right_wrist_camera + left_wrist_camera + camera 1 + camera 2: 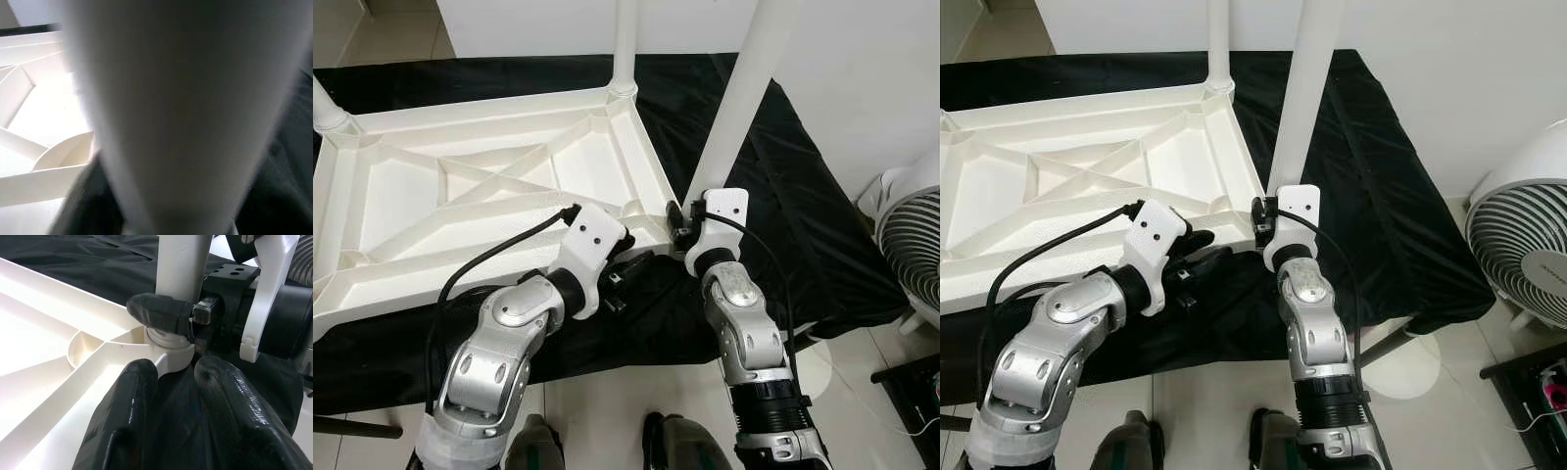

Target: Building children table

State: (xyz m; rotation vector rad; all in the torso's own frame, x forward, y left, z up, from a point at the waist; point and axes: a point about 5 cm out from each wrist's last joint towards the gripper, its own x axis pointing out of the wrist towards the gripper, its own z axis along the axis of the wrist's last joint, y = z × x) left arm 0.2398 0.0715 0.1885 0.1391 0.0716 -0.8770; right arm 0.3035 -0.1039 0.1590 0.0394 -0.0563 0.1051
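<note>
The white tabletop [460, 196] lies upside down on a black cloth [783, 196], taking up the left and centre of the head views. The step in hand looks to be seating a leg [739, 88] into the corner socket [168, 350] nearest the robot, at centre frame. The right hand [680, 220] is closed around that leg just above the socket. The left hand [171, 377] sits just beside the same corner with its fingers [127, 411] open just short of the socket rim — holding nothing, by my reading. The next move probably calls for pressing or twisting the leg straight down while the tabletop is kept from sliding on the cloth. Count: one tabletop and three legs in view — this one, one standing at the far corner [625, 44], and one at the upper left [328, 113]. One fan [1528, 245] stands at the right edge.
</note>
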